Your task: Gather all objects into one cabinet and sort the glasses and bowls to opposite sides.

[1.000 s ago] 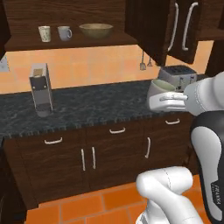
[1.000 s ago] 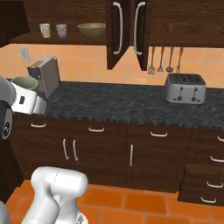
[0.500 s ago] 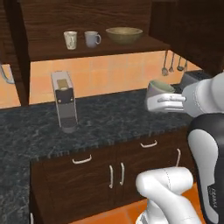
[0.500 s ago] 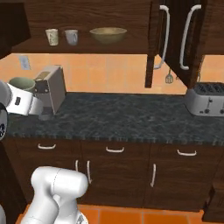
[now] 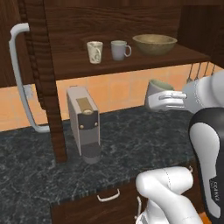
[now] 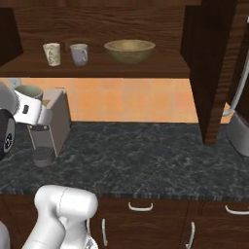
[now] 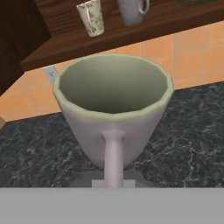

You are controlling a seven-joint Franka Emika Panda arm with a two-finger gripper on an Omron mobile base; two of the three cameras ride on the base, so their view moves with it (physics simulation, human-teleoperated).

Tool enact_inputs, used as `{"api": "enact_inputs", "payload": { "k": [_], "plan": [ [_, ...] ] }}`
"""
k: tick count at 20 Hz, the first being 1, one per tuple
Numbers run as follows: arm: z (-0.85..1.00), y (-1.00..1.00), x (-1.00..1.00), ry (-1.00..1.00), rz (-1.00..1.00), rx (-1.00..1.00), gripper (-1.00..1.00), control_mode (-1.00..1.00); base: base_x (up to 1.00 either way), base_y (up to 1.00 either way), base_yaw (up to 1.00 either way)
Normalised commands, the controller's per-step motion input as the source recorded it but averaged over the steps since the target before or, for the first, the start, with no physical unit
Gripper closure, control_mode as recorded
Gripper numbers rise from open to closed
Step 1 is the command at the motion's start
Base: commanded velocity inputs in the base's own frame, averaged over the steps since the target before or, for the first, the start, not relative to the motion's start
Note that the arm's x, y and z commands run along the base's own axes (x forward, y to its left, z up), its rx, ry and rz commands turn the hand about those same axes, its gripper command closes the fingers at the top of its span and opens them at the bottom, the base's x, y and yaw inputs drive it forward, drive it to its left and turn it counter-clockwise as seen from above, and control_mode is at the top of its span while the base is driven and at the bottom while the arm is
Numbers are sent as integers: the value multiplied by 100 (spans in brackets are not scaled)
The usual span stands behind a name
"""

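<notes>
Gripper [image 5: 151,101] clamped on the pale greenish-white cup [image 5: 158,89], centre-right of the left base frame, below the cabinet shelf [image 5: 131,63]. Cup looks rigid, light, glazed, likely slippery and chippable; handle [image 7: 113,157] faces the hand, the natural hold. Cream cup [image 5: 94,51], grey mug [image 5: 119,49], tan bowl [image 5: 155,43] upper centre

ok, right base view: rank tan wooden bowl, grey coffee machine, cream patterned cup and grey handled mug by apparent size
1. Grey coffee machine, though it is nearer the camera.
2. Tan wooden bowl.
3. Cream patterned cup and grey handled mug look alike; no ranking between them.
</notes>
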Motion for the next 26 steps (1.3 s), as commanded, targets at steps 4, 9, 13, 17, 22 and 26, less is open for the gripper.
{"api": "enact_inputs", "payload": {
  "k": [4,9,13,17,22,26],
  "plan": [
    [0,0,0,0,0,0,100,100,83,71,0],
    [0,0,0,0,0,0,100,100,100,7,3],
    [0,0,0,0,0,0,100,100,23,26,6],
    [0,0,0,0,0,0,100,100,0,5,0],
    [0,4,0,-2,0,0,100,-100,0,3,0],
    [41,8,-44,-13,0,0,100,-100,0,0,0]
  ]
}}
